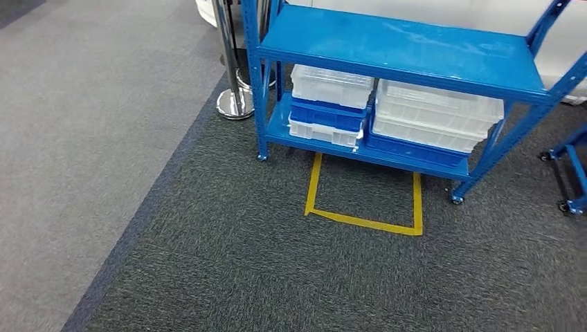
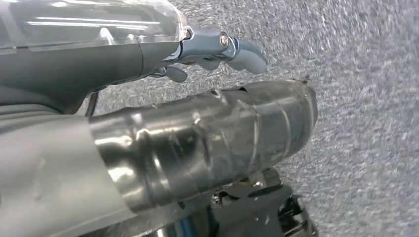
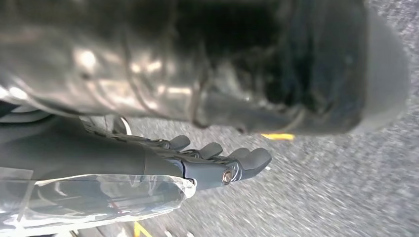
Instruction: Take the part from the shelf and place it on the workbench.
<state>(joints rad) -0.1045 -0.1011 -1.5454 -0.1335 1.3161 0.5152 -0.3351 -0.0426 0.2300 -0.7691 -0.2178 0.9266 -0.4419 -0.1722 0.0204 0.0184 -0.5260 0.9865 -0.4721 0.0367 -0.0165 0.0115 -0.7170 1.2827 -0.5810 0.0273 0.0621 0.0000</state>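
No part is seen loose; it is presumably inside the white and blue plastic bins (image 1: 331, 104) on the blue steel shelf (image 1: 394, 48). Its handling cannot be judged. The left hand (image 2: 217, 54) and right hand (image 3: 217, 160) hang empty, fingers loosely extended.

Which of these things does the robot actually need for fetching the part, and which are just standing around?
Belongs to the job:
blue shelf
stacked white and blue bins on its lower level
left hand and right hand, both holding nothing

Just standing about:
yellow tape outline on the carpet
chrome post
blue cart
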